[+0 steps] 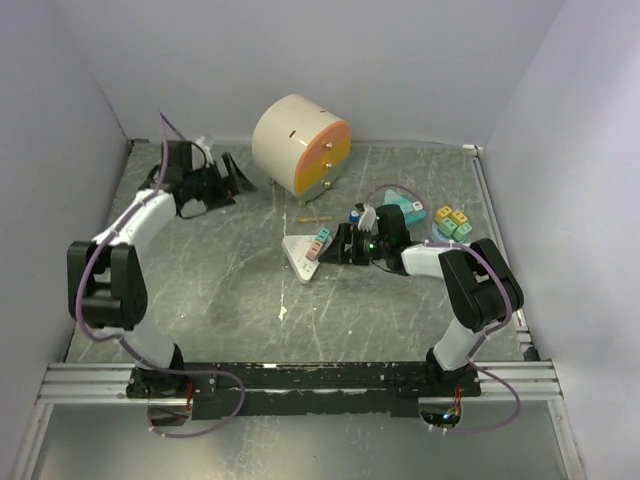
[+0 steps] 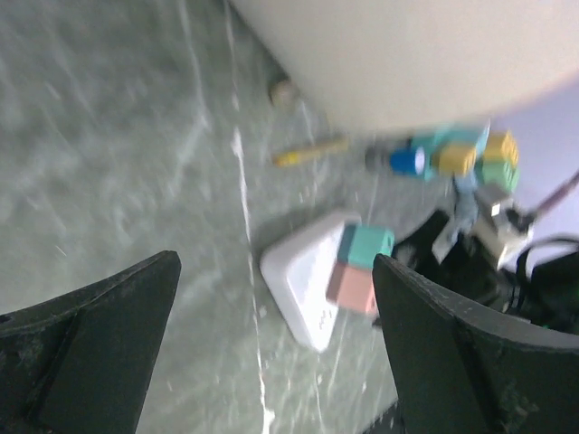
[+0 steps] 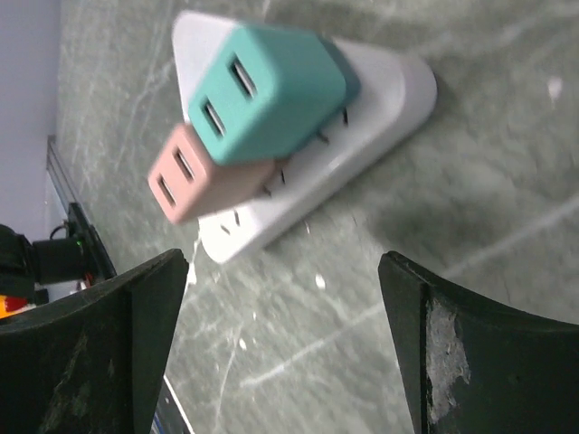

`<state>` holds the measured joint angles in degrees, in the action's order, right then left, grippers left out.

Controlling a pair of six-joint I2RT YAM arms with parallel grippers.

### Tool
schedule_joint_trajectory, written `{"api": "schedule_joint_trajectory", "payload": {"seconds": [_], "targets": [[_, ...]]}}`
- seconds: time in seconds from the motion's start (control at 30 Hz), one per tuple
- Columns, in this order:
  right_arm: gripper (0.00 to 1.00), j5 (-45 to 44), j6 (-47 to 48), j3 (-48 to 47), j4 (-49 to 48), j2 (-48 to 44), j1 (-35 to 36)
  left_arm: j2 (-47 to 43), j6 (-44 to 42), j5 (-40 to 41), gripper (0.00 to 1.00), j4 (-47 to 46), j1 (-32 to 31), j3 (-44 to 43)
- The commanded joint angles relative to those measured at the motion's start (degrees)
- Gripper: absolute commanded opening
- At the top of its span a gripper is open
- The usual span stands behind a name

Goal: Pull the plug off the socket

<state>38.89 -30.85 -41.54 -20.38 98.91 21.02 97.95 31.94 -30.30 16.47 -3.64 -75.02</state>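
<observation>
Teal plug [image 3: 267, 90] and pink plug [image 3: 204, 176] sit in the socket [image 3: 380, 99], just before the wide right pincer [image 3: 282, 298]; left pincer [image 1: 238, 178] wide too.

Two white arms [image 1: 143, 222] with black joints [image 1: 100, 285], purple cables [image 1: 80, 300], scuffed black pincer fingers [image 3: 470, 362]

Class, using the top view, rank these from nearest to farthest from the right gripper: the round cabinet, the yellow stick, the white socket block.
1. The white socket block, just left of the right gripper.
2. The yellow stick, a little beyond it.
3. The round cabinet, far back near the wall.
</observation>
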Motion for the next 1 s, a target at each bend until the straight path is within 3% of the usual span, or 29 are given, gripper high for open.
{"api": "schedule_joint_trajectory", "payload": {"seconds": [0.0, 0.1, 0.27, 0.47, 0.77, 0.97], "targets": [[0.89, -2.4, 2.84, 2.04, 10.05, -4.98, -0.85, -8.47, 0.22, 1.13, 0.99, -4.47, -6.94, 11.63], [0.89, -1.16, 2.23, 2.33, 9.68, -8.32, -2.82, -14.14, 0.84, 3.23, 0.97, -7.59, -13.92, 18.46], [0.89, 2.74, -2.36, 0.23, 4.53, -7.92, -5.94, -19.48, -0.95, 15.6, 0.96, -9.22, -28.86, 23.73], [0.88, 2.14, -5.43, -2.75, -1.5, -4.32, -5.88, -11.36, -8.9, 30.37, 0.9, -1.15, -40.84, 15.3], [0.81, 2.47, -6.57, -2.09, -10.64, -0.02, -5.77, 0.83, -14.21, 33.91, 0.81, 1.4, -43.91, 4.74], [0.76, 2.07, -5.02, -1.88, -10.29, 2.83, -5.81, 5.84, -15.24, 37.32, 0.77, 3.13, -44.54, 0.97]]}}
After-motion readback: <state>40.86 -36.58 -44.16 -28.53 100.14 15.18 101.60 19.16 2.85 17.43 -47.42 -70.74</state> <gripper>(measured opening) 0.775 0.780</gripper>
